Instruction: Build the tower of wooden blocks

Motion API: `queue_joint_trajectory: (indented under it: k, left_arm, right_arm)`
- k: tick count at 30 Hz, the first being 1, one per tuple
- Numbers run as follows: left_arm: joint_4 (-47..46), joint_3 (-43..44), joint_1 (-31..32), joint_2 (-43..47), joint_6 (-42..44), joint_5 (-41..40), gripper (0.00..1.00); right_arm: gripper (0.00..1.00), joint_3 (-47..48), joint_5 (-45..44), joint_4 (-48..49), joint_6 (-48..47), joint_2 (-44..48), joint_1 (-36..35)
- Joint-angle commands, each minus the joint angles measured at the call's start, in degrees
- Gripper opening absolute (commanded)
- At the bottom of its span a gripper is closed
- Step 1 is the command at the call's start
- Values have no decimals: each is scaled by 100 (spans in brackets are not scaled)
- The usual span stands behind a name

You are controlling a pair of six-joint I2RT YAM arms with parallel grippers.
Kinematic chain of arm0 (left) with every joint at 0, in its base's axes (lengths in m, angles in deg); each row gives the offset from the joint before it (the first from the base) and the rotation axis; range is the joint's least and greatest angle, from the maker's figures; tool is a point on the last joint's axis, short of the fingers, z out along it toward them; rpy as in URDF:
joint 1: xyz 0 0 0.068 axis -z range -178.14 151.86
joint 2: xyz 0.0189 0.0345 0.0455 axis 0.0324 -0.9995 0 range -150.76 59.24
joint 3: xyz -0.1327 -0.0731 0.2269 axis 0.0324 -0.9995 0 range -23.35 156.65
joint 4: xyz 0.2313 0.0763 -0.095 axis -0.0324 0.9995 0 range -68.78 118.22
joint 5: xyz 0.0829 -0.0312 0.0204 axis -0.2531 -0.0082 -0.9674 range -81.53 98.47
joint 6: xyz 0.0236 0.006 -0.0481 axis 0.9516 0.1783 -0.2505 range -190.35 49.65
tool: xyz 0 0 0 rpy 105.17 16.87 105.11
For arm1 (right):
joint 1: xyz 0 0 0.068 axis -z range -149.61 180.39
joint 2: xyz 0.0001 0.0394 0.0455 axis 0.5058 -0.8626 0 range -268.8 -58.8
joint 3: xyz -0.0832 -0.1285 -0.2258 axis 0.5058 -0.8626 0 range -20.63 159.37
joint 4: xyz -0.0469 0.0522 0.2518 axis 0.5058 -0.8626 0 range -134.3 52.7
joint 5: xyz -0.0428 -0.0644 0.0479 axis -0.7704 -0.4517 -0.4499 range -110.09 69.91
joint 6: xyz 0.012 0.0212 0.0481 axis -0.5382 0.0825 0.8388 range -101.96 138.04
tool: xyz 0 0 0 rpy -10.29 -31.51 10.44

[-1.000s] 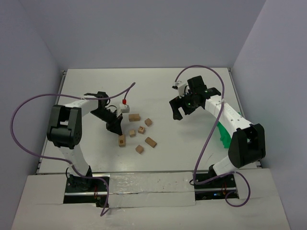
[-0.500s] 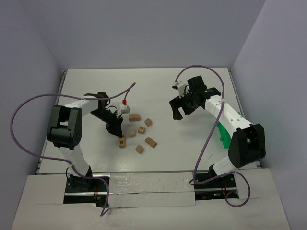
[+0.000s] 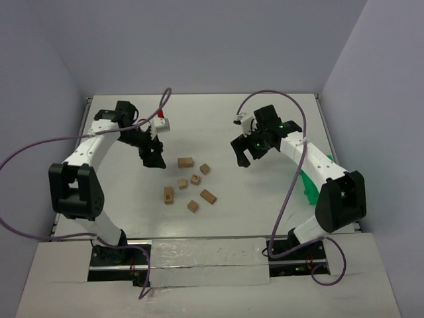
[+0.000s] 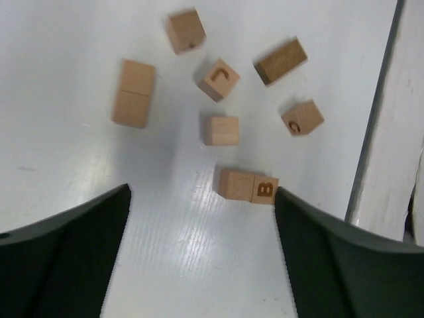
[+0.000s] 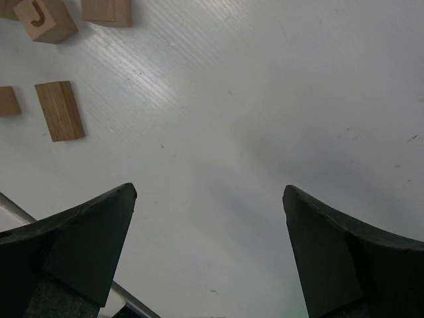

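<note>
Small light-brown wooden blocks (image 3: 195, 179) on white table (image 3: 232, 222): seven separate pieces counted from above.
- cube-like pieces: four
- elongated pieces: three. One was darker-grained plain slab (image 4: 280, 61). Two had seam across middle (image 4: 134, 93) (image 4: 246, 185); could not tell if each was one block or two cubes joined.
- letter-marked faces seen from left wrist: three

White-and-black robot arms (image 3: 89, 147): two.
Black two-finger grippers: two, left gripper (image 3: 154, 157) and right gripper (image 3: 242, 156).
Purple cables (image 3: 40, 142): two.
Green plastic bin (image 3: 307, 185): one, only part showing.
</note>
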Motion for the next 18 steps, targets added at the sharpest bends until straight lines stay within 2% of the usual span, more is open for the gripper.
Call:
queue_joint_trajectory:
  k: [1,4,7,11,13,14,15,16,18]
  left_arm:
    - [-99,354,-582,745,-923,746,99]
    - [-1207,-24,-1329,1379,-2664,1109,99]
    - [-2300,-375,-1699,1991,-4440,653,99]
    - [-2964,-882,-1928,2808,-5494,-77,99]
    - [-3439,-1198,-2105,3270,-6326,-934,99]
    - [-3540,-1287,-2169,3406,-6349,-961,99]
    - [-3609,-1388,-2221,3552,-6699,-1459,99]
    - [-3546,-1421,-2252,3621,-6779,-1625,99]
    - [-3242,-1394,-2319,3614,-6632,-1461,99]
  right_arm:
    - [100,512,-625,-77,-188,200,-672]
    - [100,890,-927,-157,-172,5,-1650]
    - [100,1210,-1038,-114,-141,-269,-2433]
    - [100,1567,-1067,30,-189,-740,-3227]
    - [100,1801,-1051,184,-334,-1141,-3600]
    - [100,1878,-1010,265,-342,-1159,-3724]
    - [100,1965,-972,426,-497,-1374,-3876]
    - [100,2071,-925,522,-609,-1532,-3996]
    - [100,2214,-834,693,-734,-1820,-4208]
